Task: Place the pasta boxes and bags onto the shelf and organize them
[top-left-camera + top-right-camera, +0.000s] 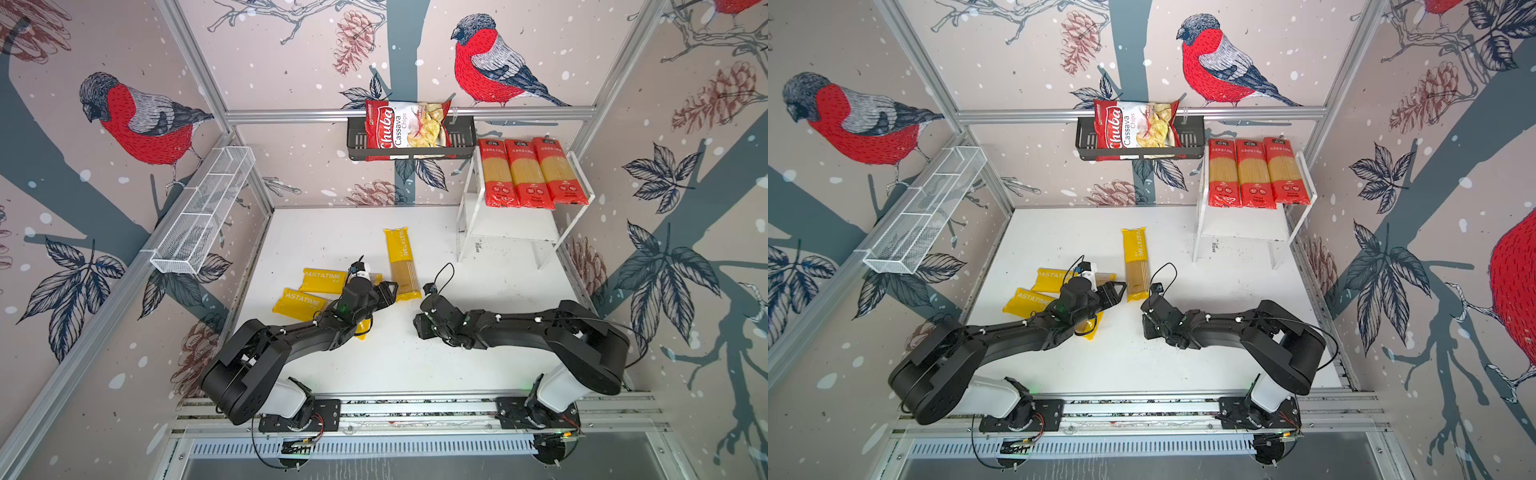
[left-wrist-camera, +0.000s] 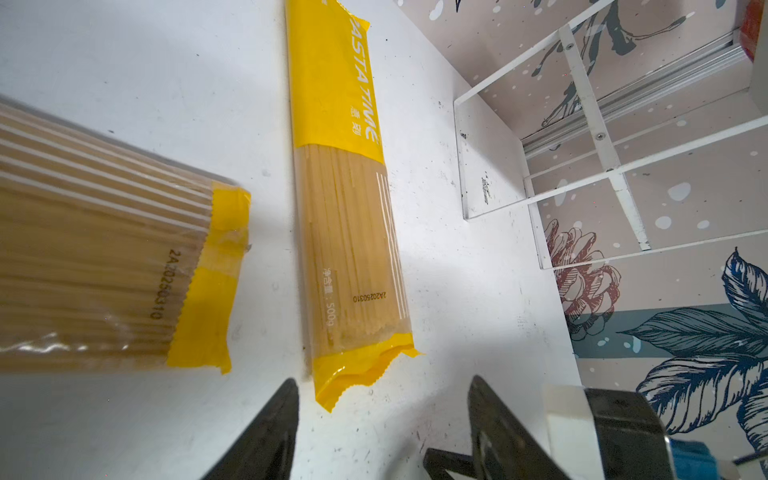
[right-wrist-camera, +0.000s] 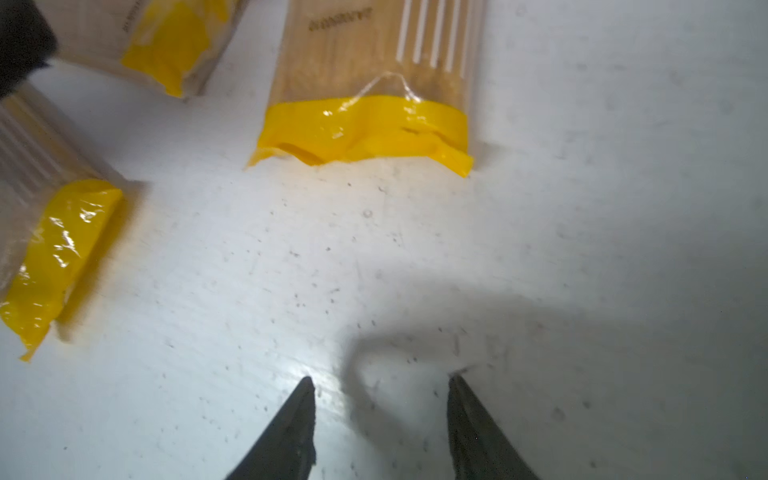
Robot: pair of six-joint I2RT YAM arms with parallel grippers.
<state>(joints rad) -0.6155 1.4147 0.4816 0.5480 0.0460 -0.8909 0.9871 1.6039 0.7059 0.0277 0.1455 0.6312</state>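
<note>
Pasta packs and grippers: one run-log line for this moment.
shelf: three red packs on top tier; table: three yellow packs; left gripper: open, empty, near a yellow pack's end; right gripper: open, empty

Two overhead views, wrist cameras close — sharing tabletop (image 1: pixel 374 365)

In both top views the red-white bag (image 1: pixel 405 129) (image 1: pixel 1138 124) at upper centre reads "Chuba Cassava Chips", and the yellow pack (image 1: pixel 402 262) (image 1: pixel 1136 262) at mid-frame reads "PASTATIME". In the left wrist view that pack (image 2: pixel 349 208) also shows "500g" and "2A20250310"; the left-hand pack (image 2: pixel 104 257) repeats the code.
</note>
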